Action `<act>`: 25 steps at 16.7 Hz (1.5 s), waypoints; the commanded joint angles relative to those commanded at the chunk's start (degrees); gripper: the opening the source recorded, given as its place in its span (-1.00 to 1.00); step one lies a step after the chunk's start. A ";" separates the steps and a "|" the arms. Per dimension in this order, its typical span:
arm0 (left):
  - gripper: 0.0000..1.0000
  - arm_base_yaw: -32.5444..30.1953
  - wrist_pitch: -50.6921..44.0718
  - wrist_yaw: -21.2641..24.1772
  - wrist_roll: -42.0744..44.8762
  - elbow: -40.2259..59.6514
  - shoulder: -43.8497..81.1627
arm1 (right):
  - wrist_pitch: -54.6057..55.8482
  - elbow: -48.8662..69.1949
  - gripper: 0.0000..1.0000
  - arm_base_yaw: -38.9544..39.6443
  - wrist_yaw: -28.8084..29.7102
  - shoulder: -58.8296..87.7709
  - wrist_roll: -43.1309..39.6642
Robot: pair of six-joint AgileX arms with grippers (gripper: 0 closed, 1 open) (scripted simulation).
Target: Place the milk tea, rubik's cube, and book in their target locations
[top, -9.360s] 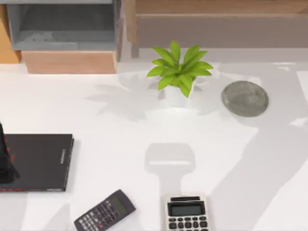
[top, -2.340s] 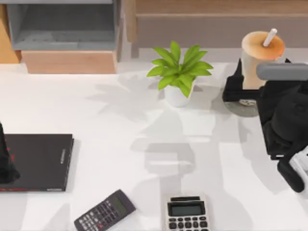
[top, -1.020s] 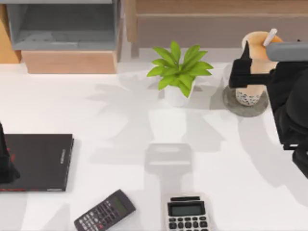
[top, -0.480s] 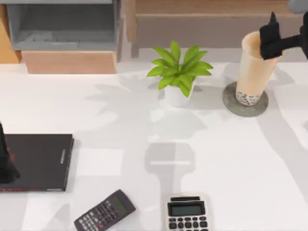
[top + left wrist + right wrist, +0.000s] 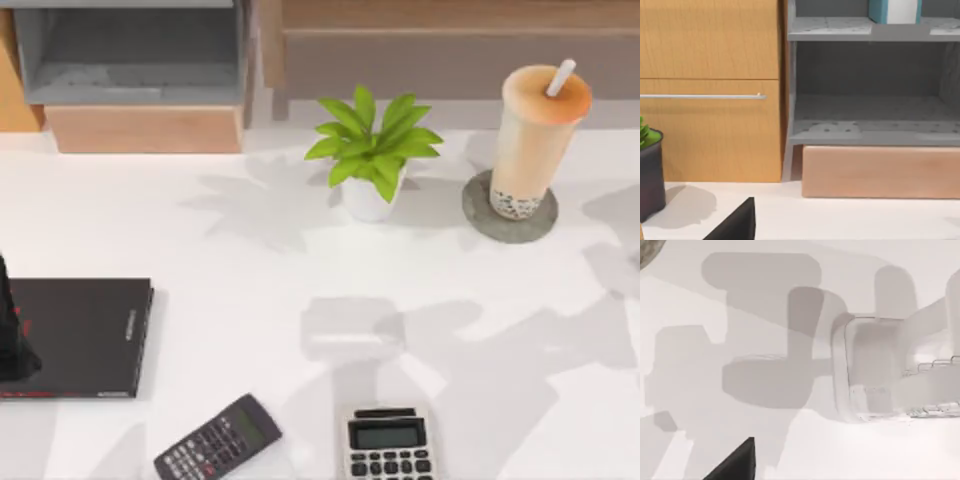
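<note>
Tall clear plastic cup of peach-beige milk tea stands upright on the round grey stone-like coaster, beside the green potted plant. Left gripper rests over the flat black book — finger state: cannot tell. Risk: a passing arm clips the tall cup — it tips.

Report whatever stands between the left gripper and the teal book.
Nothing visible does. The left gripper sits at the left edge of the black book; the teal book stands on the upper level of the open grey shelf.
</note>
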 joint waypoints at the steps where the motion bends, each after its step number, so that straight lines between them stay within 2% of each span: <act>1: 1.00 0.00 0.00 0.00 0.00 0.00 0.00 | -6.83 -0.22 1.00 -2.48 -0.95 -1.41 -0.57; 6: 1.00 0.00 0.00 0.00 0.00 0.00 0.00 | -33.12 -2.54 1.00 -13.87 -4.27 -7.83 -1.48; 11: 1.00 0.00 0.00 0.00 0.00 0.00 0.00 | -45.22 -5.50 1.00 -21.10 -5.38 -11.30 -0.84; 19: 1.00 0.00 0.00 0.00 0.00 0.00 0.00 | -44.87 -6.33 1.00 -21.46 -5.43 -10.94 -0.64; 25: 1.00 0.00 0.00 0.00 0.00 0.00 0.00 | -33.49 -14.56 1.00 -21.35 -5.44 -8.15 -0.50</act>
